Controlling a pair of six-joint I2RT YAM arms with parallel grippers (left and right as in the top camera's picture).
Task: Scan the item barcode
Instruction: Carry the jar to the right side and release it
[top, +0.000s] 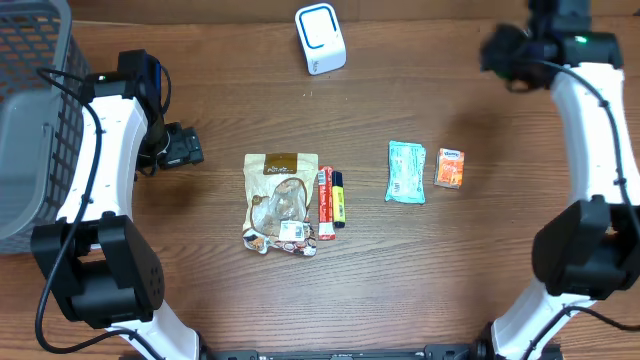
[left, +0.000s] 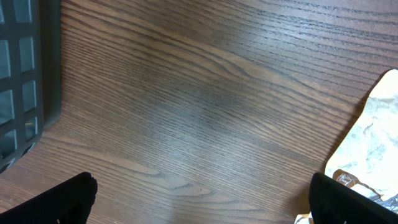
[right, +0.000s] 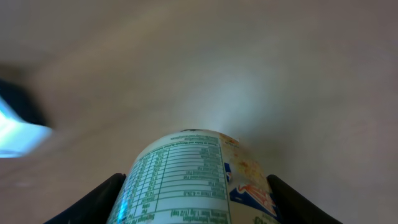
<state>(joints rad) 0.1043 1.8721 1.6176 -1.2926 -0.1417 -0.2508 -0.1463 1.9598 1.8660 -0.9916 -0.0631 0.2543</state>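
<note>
where the wood-grain table (top: 480, 280) reaches its left edge, a grey mesh basket (top: 30, 120) is seen; its contents cannot be told. a round container (right: 186, 180) with a printed nutrition label is clamped between the fingers of the right gripper (top: 503, 50) at the far right, well apart from the white boxy scanner (top: 320, 38). a crinkled snack bag (top: 282, 200), a red tube (top: 325, 203), a yellow-and-black stick (top: 338, 197), a green packet (top: 406, 171) and a small orange box (top: 449, 167) are laid flat mid-table. the left gripper (top: 183, 147) is spread wide over bare wood, gripping nothing, between basket and snack bag.
</note>
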